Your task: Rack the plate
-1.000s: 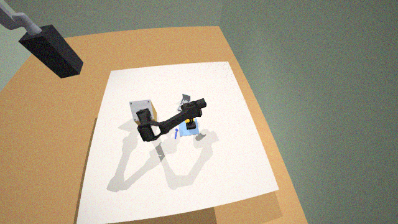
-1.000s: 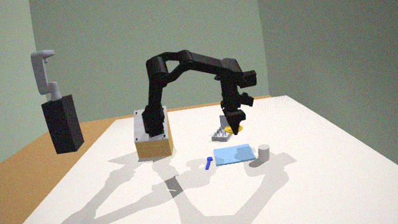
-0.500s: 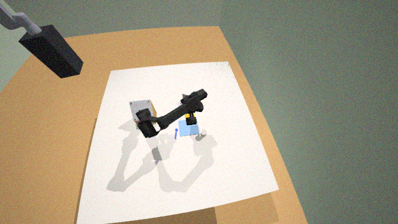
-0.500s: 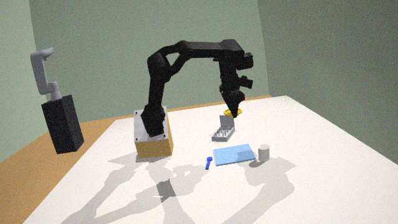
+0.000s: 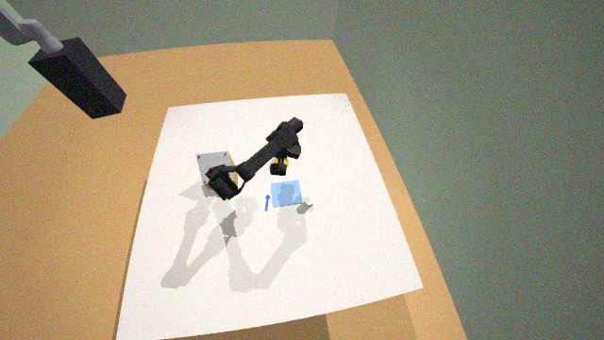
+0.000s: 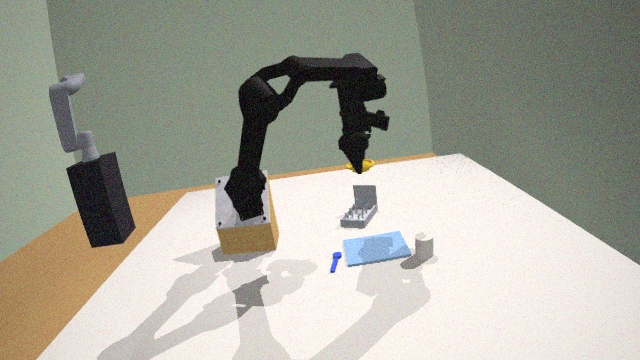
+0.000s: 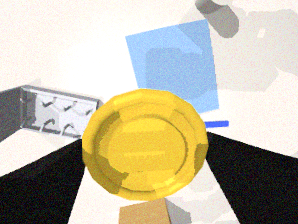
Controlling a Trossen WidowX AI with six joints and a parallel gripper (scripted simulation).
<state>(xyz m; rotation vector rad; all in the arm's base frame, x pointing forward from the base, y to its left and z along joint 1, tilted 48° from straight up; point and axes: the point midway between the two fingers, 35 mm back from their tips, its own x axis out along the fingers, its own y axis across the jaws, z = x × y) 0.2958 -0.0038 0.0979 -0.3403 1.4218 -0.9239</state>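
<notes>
Your gripper [image 6: 358, 169] is clamped on the yellow plate [image 7: 144, 143], and the jaws stand fairly wide because the plate fills the gap between them. In the wrist view you see the plate face-on in the middle of the frame, with the two black fingers spreading out from its left and right edges toward the lower corners. The plate sits squarely between them, held by its rim on both sides.

In the exterior view the plate shows only as a thin yellow sliver at the fingertips, lying roughly flat and held high above the white mat [image 6: 500, 240], just right of frame centre. Directly below it, lower in the frame, stands the grey dish rack [image 6: 360, 209], well apart from the plate. In the wrist view you catch the rack at the left edge, its near end just beside the plate's left rim in the picture.

Below the rack in the exterior view lies the light blue board [image 6: 376, 248], with a small blue spoon [image 6: 335, 261] to its left and a pale cup [image 6: 424, 246] touching or nearly touching its right end. In the top view the plate is mostly hidden under the arm [image 5: 264, 153]; only a yellow speck shows just above the blue board, near frame centre.
</notes>
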